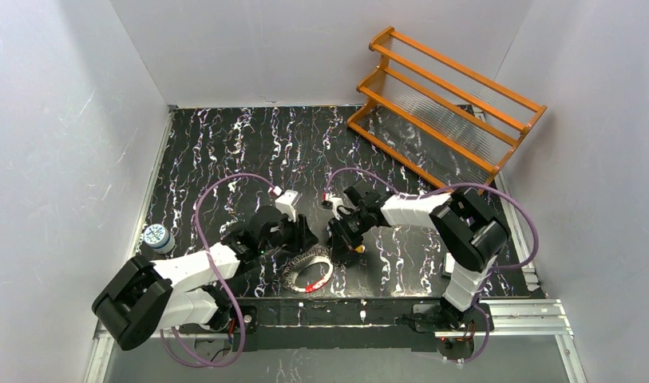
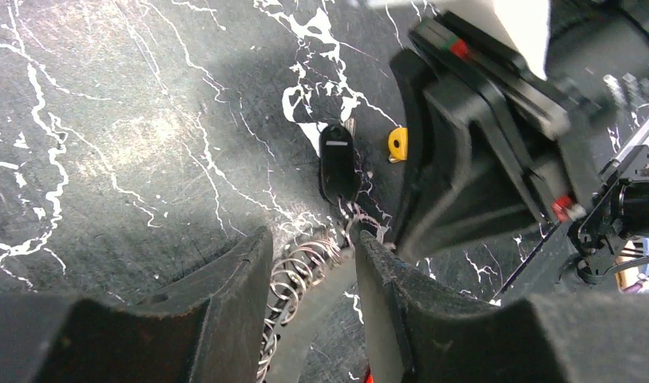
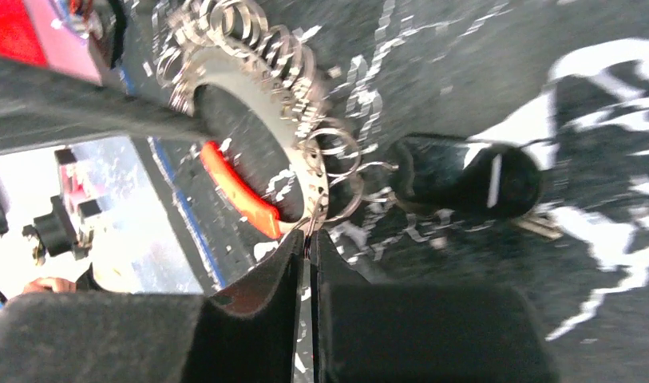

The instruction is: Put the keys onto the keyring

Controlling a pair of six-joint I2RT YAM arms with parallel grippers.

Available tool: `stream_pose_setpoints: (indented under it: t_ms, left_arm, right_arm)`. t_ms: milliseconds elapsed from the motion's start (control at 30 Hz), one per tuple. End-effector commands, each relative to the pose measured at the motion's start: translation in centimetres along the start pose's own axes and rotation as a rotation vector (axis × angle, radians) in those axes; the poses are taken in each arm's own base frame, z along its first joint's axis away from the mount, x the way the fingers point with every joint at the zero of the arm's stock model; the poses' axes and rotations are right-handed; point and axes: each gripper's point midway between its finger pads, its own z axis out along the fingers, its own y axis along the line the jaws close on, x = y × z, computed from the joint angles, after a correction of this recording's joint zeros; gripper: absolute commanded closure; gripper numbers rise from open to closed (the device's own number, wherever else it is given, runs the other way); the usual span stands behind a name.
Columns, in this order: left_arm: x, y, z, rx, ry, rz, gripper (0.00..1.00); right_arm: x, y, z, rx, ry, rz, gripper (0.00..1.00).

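Right gripper (image 3: 310, 239) is squeezed almost flat, nipping the wire rim of the keyring (image 3: 305, 152) at the ring's 2 o'clock, a little above its red bit. Left gripper (image 2: 313, 243) is only part-way open, with a finger on either side of the coils, not clamping them. Black-headed key (image 3: 464, 179) lies on the table (image 1: 225, 152) at the ring's 1 o'clock. In the left wrist view, the yellow-headed key (image 2: 397, 144) sits at 2 o'clock of it.

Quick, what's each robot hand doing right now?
Left gripper: open, fingers straddling the thin silver wire keyring with red section.
Right gripper: closed on that keyring.
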Motion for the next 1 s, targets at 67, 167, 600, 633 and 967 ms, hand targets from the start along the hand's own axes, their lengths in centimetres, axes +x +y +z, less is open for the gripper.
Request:
stream_pose_setpoints:
  t_ms: [67,167,600,633,967]
  left_arm:
    - [-1.6,-1.4,1.1,-0.015,-0.033,0.022,0.59]
    - [-1.4,-1.4,1.3,-0.038,-0.017,0.033,0.59]
    - [-0.2,0.5,-1.1,-0.11,-0.048,0.011,0.63]
    - [0.0,0.4,-1.3,-0.104,-0.05,0.01,0.63]
    - [0.7,-1.7,-1.8,0.032,-0.048,0.03,0.69]
  right_arm:
    - [-1.0,4.4,-1.7,-0.091,-0.085,-0.118,0.77]
    - [-2.5,4.0,-2.5,-0.032,-0.137,-0.117,0.72]
    - [-6.2,2.4,-1.7,0.004,-0.158,-0.091,0.73]
    - [-6.3,2.3,-1.4,0.0,-0.153,-0.09,0.72]
    - [-4.5,1.9,0.1,-0.073,-0.088,-0.061,0.73]
